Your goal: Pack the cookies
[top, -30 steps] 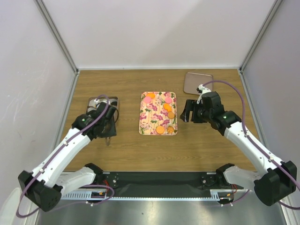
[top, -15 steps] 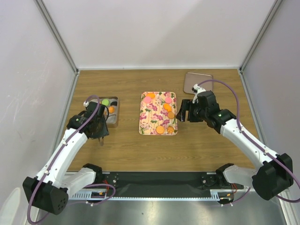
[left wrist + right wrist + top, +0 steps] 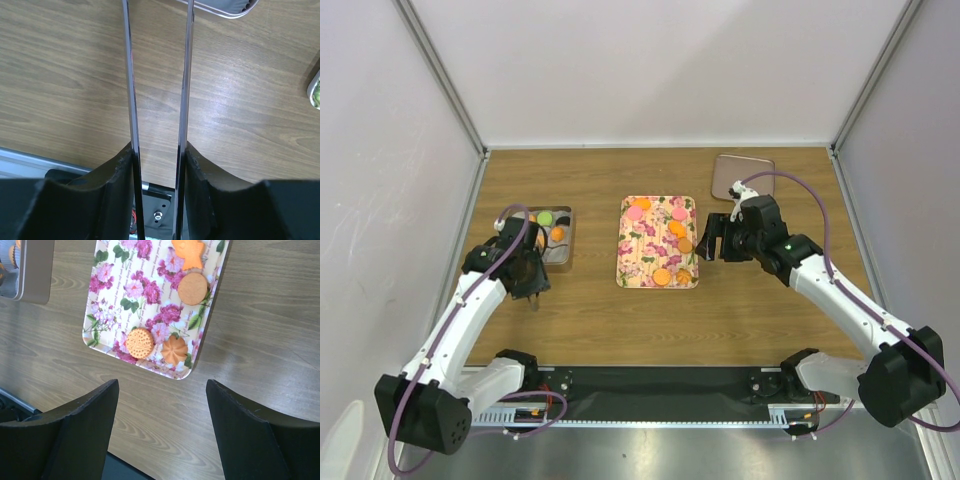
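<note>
Several orange and pink cookies (image 3: 662, 277) lie on the floral tray (image 3: 645, 245) at the table's middle. The right wrist view shows orange cookies (image 3: 139, 342) near the tray's (image 3: 110, 315) near corner. More cookies, green (image 3: 546, 218) and orange, sit in the metal tin (image 3: 563, 252) at the left. My left gripper (image 3: 531, 288) is just in front of the tin, shut on thin metal tongs (image 3: 131, 90) whose blades stand apart with nothing between them. My right gripper (image 3: 713, 238) is open and empty beside the tray's right edge, above bare wood (image 3: 161, 390).
The tin's flat lid (image 3: 741, 177) lies at the back right. Grey walls enclose the table on three sides. The tin's corner (image 3: 220, 7) shows at the top of the left wrist view, and the tin also appears at the right wrist view's top left (image 3: 35, 275).
My left arm has drawn back toward the near left, uncovering the tin and its cookies. My right gripper has shifted slightly left toward the tray.
</note>
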